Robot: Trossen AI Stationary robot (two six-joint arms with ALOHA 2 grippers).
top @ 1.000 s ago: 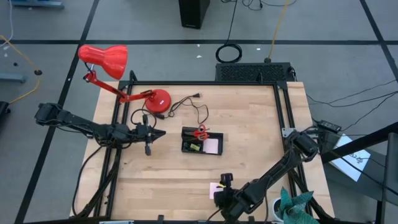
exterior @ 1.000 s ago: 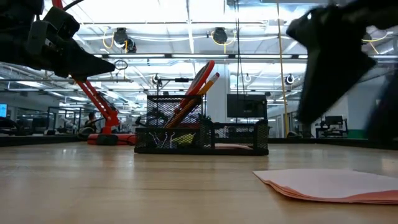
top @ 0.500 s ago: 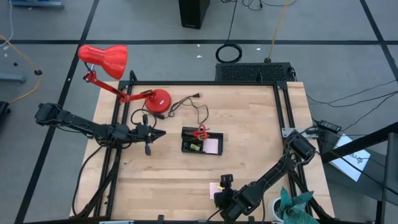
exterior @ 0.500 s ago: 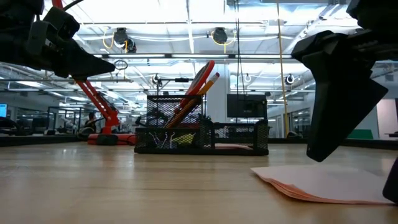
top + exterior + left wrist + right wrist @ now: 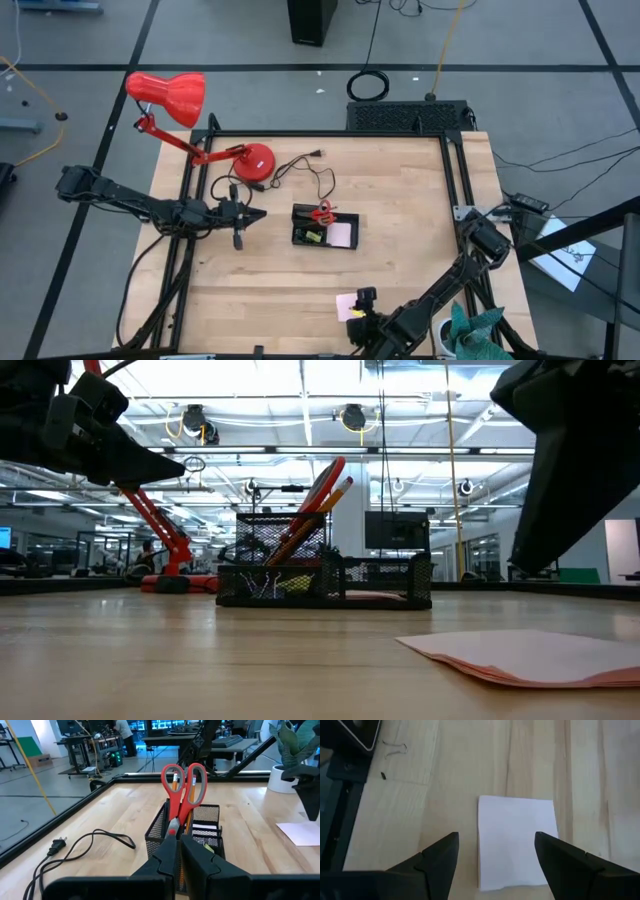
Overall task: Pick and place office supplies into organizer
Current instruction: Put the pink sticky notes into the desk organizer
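The right gripper (image 5: 492, 851) hovers open and empty over the pink pad (image 5: 349, 303) near the table's front edge. It should straddle the pad squarely, then descend. The left gripper (image 5: 255, 213), shut and empty, waits left of the organizer (image 5: 325, 228).

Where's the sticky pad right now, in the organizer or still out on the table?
Out. The pink sticky-note pad lies flat on the table's near edge, apart from the organizer, with the open right gripper above it.
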